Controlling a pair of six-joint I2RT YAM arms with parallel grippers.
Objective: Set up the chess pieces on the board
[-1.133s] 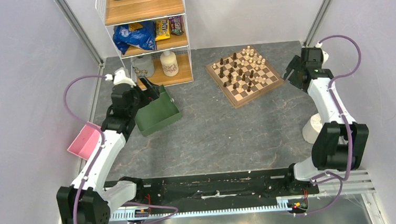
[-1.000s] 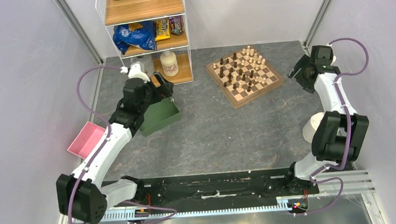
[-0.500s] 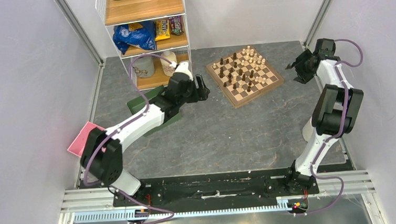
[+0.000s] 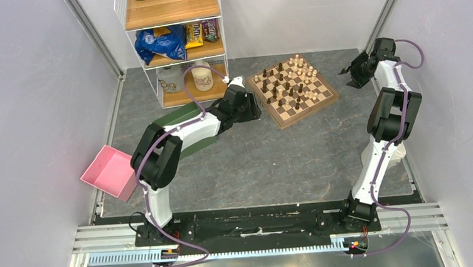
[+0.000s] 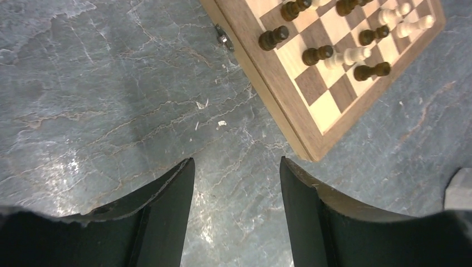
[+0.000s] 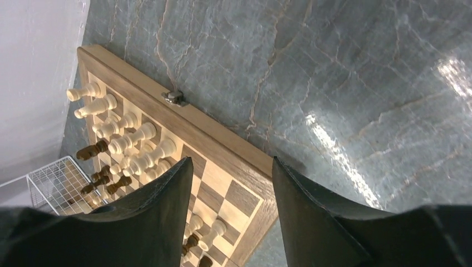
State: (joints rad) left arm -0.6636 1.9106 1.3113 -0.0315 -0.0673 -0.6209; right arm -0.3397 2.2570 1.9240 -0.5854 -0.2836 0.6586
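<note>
The wooden chessboard (image 4: 291, 92) lies at the back middle of the table, turned at an angle. Dark brown and cream chess pieces (image 4: 287, 83) stand mixed across it. My left gripper (image 4: 252, 105) is open and empty just off the board's left edge; its wrist view shows the board's corner (image 5: 328, 105) with a few dark and cream pieces (image 5: 334, 54). My right gripper (image 4: 347, 74) is open and empty to the right of the board, near the back wall. Its wrist view shows the board's edge (image 6: 222, 144) and cream pieces (image 6: 133, 139).
A wire shelf unit (image 4: 177, 43) with snack bags and jars stands at the back left. A green tray (image 4: 176, 117) lies partly under my left arm. A pink bin (image 4: 108, 174) sits at the left edge. A white object (image 4: 399, 153) shows behind my right arm.
My left arm has swung right from the green tray to the board's left edge. My right arm has stretched back and down toward the far right corner. Both grippers are closing but still partly open.
</note>
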